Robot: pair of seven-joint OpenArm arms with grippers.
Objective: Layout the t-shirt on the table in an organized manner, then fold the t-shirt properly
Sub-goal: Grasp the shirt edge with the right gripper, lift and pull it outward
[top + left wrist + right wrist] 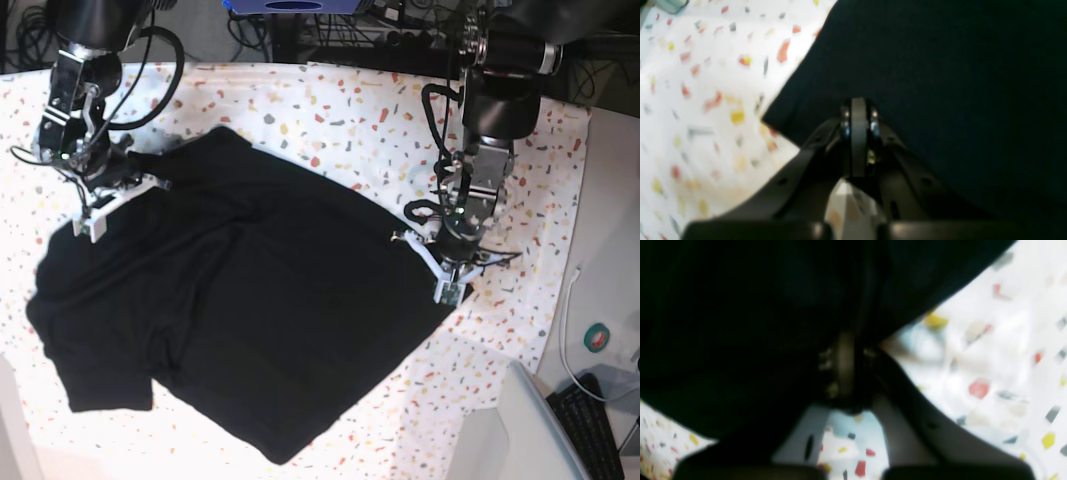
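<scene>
The black t-shirt (pixel 250 290) lies spread across the speckled table (pixel 330 110), mostly flat, with a sleeve at the near left. In the base view my right gripper (pixel 112 190) is at the shirt's far left corner. In its wrist view the jaws (pixel 844 340) are closing with dark fabric (pixel 740 323) gathered around the tips. My left gripper (pixel 447 268) sits at the shirt's right edge, close to a corner. The left wrist view shows it (pixel 858 101) shut over flat fabric (pixel 957 83), with no pinched fold showing.
A grey side surface (pixel 500 435) stands at the near right, with a green tape roll (pixel 600 338), a white cable (pixel 568 330) and a keyboard (pixel 592 425) beyond the table's right edge. Cables and a blue object (pixel 290 5) line the far edge.
</scene>
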